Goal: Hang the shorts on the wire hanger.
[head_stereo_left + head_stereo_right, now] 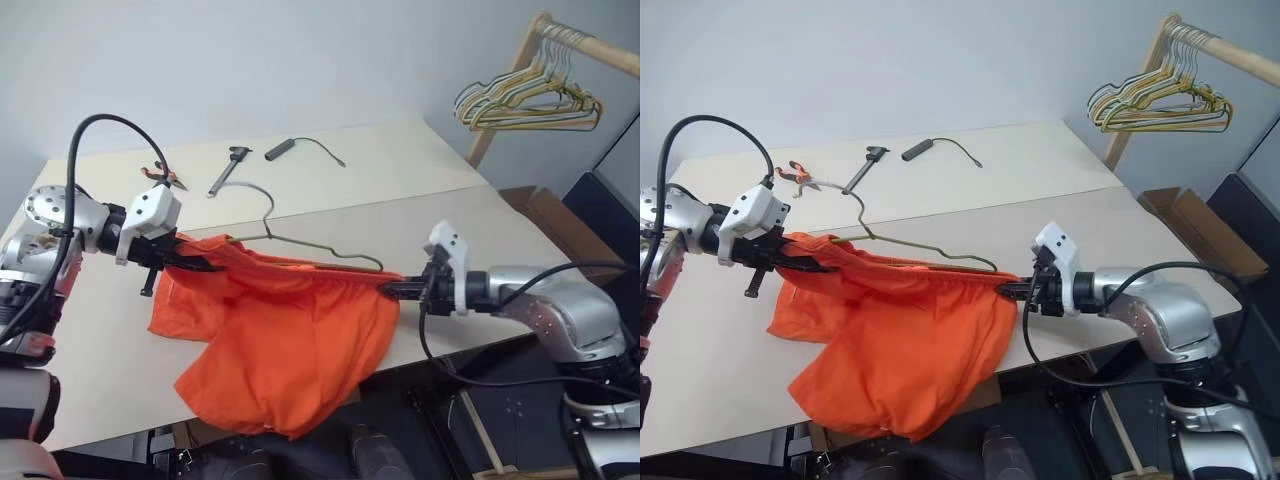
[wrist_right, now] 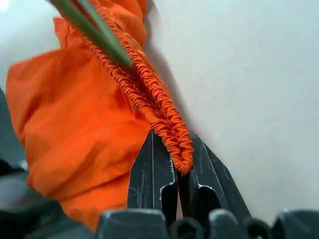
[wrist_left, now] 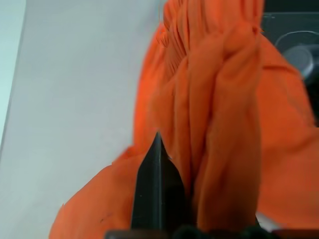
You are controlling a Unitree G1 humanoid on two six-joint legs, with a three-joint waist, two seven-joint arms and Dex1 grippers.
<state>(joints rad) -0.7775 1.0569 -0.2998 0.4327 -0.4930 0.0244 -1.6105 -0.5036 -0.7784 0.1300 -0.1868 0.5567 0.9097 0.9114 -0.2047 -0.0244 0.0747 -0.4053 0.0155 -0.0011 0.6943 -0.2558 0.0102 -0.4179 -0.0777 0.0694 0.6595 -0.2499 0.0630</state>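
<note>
The left gripper (image 1: pixel 200 264) is clamped on one end of the waistband of the shorts (image 1: pixel 290 340); in the left wrist view bunched orange fabric is pressed against its black finger (image 3: pixel 158 194), and the end of the garment is held lifted off the table (image 1: pixel 100 350).

From that gripper the waistband runs as a taut, gathered line across to the right gripper (image 1: pixel 392 289). Below the line the orange legs sag: one fold rests on the table just under the left gripper, and the larger part hangs over the table's near edge between the two grippers.

The wire hanger (image 1: pixel 300 245) lies just beyond the stretched waistband, on the far side of it from the robot. Its curved hook points away towards the back of the table, and its long lower wire runs close along the waistband, reaching almost to the right gripper. In the right wrist view a stretch of greenish wire (image 2: pixel 94 32) crosses over the elastic a little ahead of the fingertips. Whether the wire passes inside the waistband cannot be told.

The right gripper is pinched narrow on the other end of the waistband; the ruched elastic sits between its two black fingers (image 2: pixel 152 174).

Well beyond the left gripper, at the back of the table, lie orange-handled pliers (image 1: pixel 163 177), a black and grey hand tool (image 1: pixel 228 170) and a black cylinder with a thin cord (image 1: pixel 290 148).

Far beyond and above the right gripper, a bunch of gold and pastel wire hangers (image 1: pixel 525 100) hangs on a wooden rail (image 1: pixel 590 45).
</note>
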